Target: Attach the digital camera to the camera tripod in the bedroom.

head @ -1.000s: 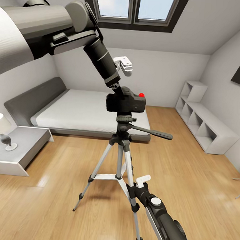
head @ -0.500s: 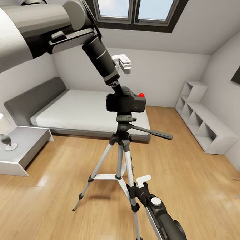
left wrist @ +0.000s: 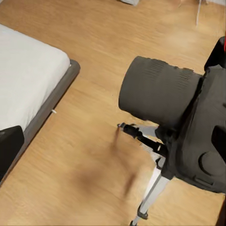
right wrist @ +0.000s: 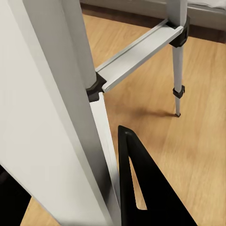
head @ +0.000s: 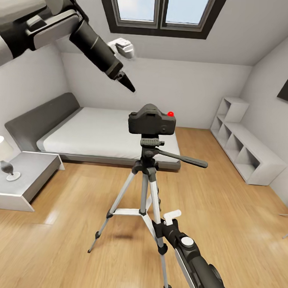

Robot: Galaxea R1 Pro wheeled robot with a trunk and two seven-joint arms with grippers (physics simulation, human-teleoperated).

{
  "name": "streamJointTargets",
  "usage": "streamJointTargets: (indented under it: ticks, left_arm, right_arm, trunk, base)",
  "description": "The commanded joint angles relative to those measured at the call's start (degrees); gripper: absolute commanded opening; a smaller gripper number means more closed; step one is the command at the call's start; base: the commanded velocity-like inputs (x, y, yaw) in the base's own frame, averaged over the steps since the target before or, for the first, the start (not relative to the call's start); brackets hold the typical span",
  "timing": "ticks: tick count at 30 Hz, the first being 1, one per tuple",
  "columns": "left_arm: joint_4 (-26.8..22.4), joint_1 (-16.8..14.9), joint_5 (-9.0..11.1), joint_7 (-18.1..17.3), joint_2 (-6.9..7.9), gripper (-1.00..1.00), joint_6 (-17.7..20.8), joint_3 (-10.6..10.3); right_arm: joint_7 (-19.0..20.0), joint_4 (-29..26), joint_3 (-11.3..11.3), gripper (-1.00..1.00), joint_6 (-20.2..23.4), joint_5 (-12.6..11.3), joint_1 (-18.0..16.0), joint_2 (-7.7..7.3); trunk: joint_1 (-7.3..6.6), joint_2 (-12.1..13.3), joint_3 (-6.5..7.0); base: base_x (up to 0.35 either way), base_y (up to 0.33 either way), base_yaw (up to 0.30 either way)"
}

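**A:** Attic bedroom, skylight above, low grey bed (head: pixel 106 135) along the far wall. What stands in the middle?

**B:** Camera tripod (head: pixel 145 178), legs spread on the wood floor (head: pixel 224 218) just off the bed's near edge. Digital camera (head: pixel 152 121) seated level on the tripod's head, red button up, nothing touching it.

**A:** Changed from a moment ago?

**B:** Yes. Half a second back, left gripper (head: pixel 127 85) pressed against the camera's top rear corner. Now lifted clear, up toward the skylight, well apart from the camera. Camera in the same spot, not tipped and not shifted by the release.

**A:** State of that gripper?

**B:** Open wide and empty. In the left wrist view, dark fingers (left wrist: pixel 9 146) at opposite sides, with camera and lens (left wrist: pixel 188 117) seen from above between them.

**A:** And the other arm?

**B:** Right gripper (head: pixel 162 242) low down, against one silver tripod leg. In the right wrist view, one black finger (right wrist: pixel 141 188) just beside that leg (right wrist: pixel 56 117). Clamped or merely resting: cannot tell.

**A:** Meaning for the task?

**B:** Probably attached, since the camera stays put unsupported. Little left, by the look of it, beyond drawing both arms away without knocking the stand.
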Motion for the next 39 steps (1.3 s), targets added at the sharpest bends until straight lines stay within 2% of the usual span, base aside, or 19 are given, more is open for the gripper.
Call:
streamJointTargets:
  ticks: [1,2,5,11,23,26,31,35,36,39]
  left_arm:
    - [0.05,-0.13,0.45,0.05,0.65,1.0,0.33,0.73]
    - [0.17,-0.13,0.43,0.09,1.79,1.0,0.31,2.79]
    - [0.27,-0.13,0.45,0.13,3.26,1.0,0.29,5.51]
    - [0.41,-0.13,0.51,0.16,5.67,1.0,0.25,8.11]
    - [1.41,-0.02,0.96,0.17,10.9,1.0,0.23,8.97]
    - [1.83,0.41,0.98,0.22,12.72,1.0,-0.12,8.96]
    - [3.18,1.82,0.99,0.25,14.84,1.0,-2.4,8.96]
    - [5.37,4.3,0.99,0.26,16.09,1.0,-5.55,8.96]
    - [5.02,3.96,0.6,-0.08,16.41,1.0,-5.21,8.6]
    - [4.07,3.0,-0.25,-1.04,17.37,1.0,-4.26,8.48]
  right_arm:
    - [0.05,-0.01,-0.1,-1.0,0.3,2.79,-0.03,0.02]
    - [0.05,-0.01,-0.1,-1.0,0.3,2.79,-0.03,0.02]
    - [0.05,-0.02,-0.1,-1.0,0.3,2.79,-0.03,0.02]
    - [0.05,-0.02,-0.11,-1.0,0.3,2.79,-0.03,0.02]
    - [0.05,-0.03,-0.1,-1.0,0.32,2.79,-0.03,0.02]
    - [0.05,-0.04,-0.1,-1.0,0.37,2.79,-0.03,0.03]
    - [0.05,-0.05,-0.11,-1.0,0.44,2.79,-0.03,0.08]
    - [0.05,-0.07,-0.11,-1.0,0.46,2.79,-0.03,0.04]
    - [-0.19,0.13,-0.37,-1.0,0.17,0.26,0.29,0.0]
    - [-0.45,0.51,-0.56,-1.0,-0.89,-0.17,1.19,0.39]
  trunk:
    - [0.05,-0.09,-0.13]
    - [0.05,-0.09,-0.13]
    - [0.05,-0.09,-0.13]
    - [0.05,-0.09,-0.13]
    - [0.05,-0.09,-0.13]
    - [0.05,-0.09,-0.13]
    - [0.05,-0.09,-0.13]
    - [0.05,-0.09,-0.13]
    - [0.05,-0.09,-0.13]
    - [0.05,-0.09,-0.13]
  base:
    - [0.0,0.0,0.0]
    - [0.0,0.0,0.0]
    - [0.0,0.0,0.0]
    - [0.0,0.0,0.0]
    - [0.0,0.0,0.0]
    - [0.0,0.0,0.0]
    - [0.0,0.0,0.0]
    - [0.0,0.0,0.0]
    - [0.0,0.0,0.0]
    - [0.0,0.0,0.0]
